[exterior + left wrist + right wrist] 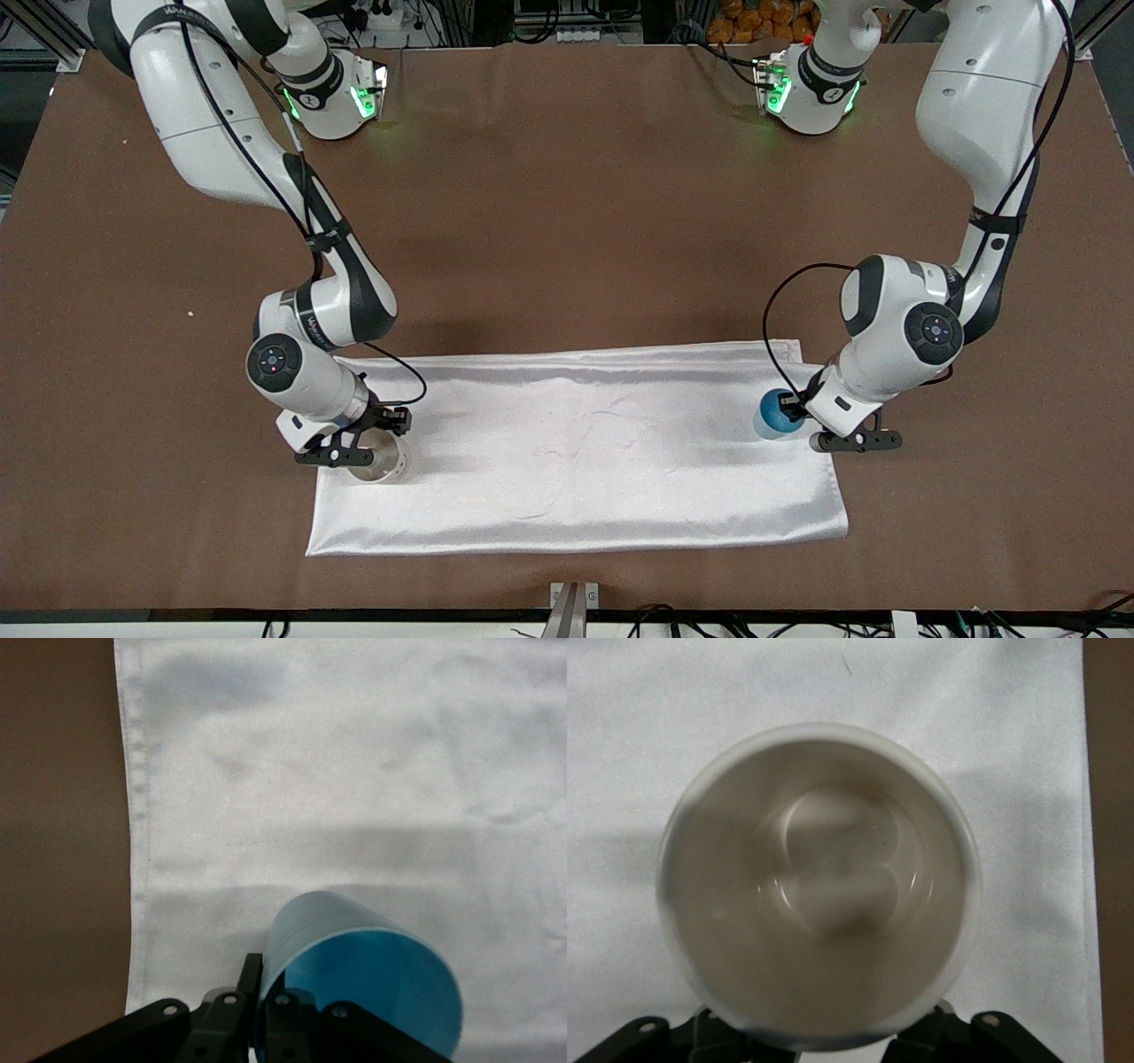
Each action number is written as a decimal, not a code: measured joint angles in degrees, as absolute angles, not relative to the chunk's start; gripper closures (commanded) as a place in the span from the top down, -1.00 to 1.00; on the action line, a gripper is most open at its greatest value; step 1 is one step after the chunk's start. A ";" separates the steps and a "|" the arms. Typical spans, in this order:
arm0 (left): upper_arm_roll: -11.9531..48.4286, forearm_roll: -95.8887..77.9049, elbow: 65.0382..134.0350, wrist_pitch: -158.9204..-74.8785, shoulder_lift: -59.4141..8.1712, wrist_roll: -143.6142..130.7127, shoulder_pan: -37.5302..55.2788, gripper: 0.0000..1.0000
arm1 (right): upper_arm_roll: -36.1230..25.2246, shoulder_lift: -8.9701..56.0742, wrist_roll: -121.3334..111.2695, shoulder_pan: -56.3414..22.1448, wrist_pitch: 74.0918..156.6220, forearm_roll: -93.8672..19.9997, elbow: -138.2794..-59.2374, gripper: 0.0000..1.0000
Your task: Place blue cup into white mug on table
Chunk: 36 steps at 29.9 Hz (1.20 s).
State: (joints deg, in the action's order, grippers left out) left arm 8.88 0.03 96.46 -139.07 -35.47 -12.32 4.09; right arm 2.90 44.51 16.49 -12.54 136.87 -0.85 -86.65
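The blue cup point(776, 415) is held just above the white cloth point(576, 461) at the left arm's end. My left gripper point(795, 413) is shut on its rim, one finger point(255, 974) outside the wall and the other inside the cup point(372, 983). The white mug point(381, 459) stands on the cloth at the right arm's end. My right gripper point(365, 447) is down over it, fingers point(702, 1028) closing at its near rim. In the right wrist view the mug point(819, 881) is empty with an off-white inside; its handle is hidden.
The cloth lies on the brown table point(567, 221), near the edge closest to the front camera. Bare cloth spans between cup and mug. Both arms' grippers hang over the cloth's ends.
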 measured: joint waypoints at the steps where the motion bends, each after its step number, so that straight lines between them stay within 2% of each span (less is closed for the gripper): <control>1: 8.87 0.03 96.37 -139.07 -35.44 -12.32 4.09 -1.00 | 2.90 44.51 16.49 -12.54 136.87 -0.85 -86.60 -1.00; 7: 8.86 0.03 95.79 -137.80 -34.66 -12.32 4.09 -1.00 | 2.89 44.51 16.49 -12.53 136.87 -0.84 -86.28 -1.00; 14: 8.85 0.03 92.99 -132.07 -32.74 -12.32 4.09 -1.00 | 2.80 44.37 16.49 -12.35 136.62 -0.85 -85.85 -1.00; 23: 9.19 0.42 92.05 -128.68 -30.00 -12.32 4.24 -1.00 | 2.79 40.39 16.57 -12.16 127.21 -0.85 -86.13 -1.00; 26: 9.68 0.43 91.99 -128.07 -29.27 -12.34 4.85 -1.00 | 2.86 36.87 16.57 -12.21 127.63 -0.85 -90.05 -1.00; 36: 10.11 0.43 91.86 -126.61 -27.35 -12.66 7.33 -1.00 | 3.46 20.71 16.59 -12.92 135.99 -0.87 -114.72 -1.00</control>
State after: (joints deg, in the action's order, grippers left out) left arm 10.11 0.43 91.86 -126.61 -27.35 -12.66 7.33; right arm 3.46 20.71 16.59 -12.92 135.99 -0.87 -114.72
